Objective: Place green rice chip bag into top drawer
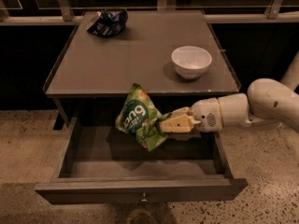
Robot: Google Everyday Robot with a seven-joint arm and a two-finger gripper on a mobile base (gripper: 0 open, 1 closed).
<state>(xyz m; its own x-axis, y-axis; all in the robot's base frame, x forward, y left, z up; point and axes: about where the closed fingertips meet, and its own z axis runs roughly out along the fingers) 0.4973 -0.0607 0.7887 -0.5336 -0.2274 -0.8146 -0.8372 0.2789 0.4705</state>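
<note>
Release is judged to be the step in hand: the green rice chip bag (138,118) is clamped between the fingers of the hand (163,123), hung tilted off the fingertips over the open top drawer (93,190) and clear of its floor. The hand is best lowered a little into the cavity directly beneath it, so that the bag is neither caught on the counter (135,64) edge just above the hand nor tipped over the front panel below. Only then should the fingers be parted. Nothing is seen lying in the drawer under the hand, though part of its floor is hidden by the bag. Above the hand, on the counter, a white bowl (191,62) is seen with nothing visible inside.
</note>
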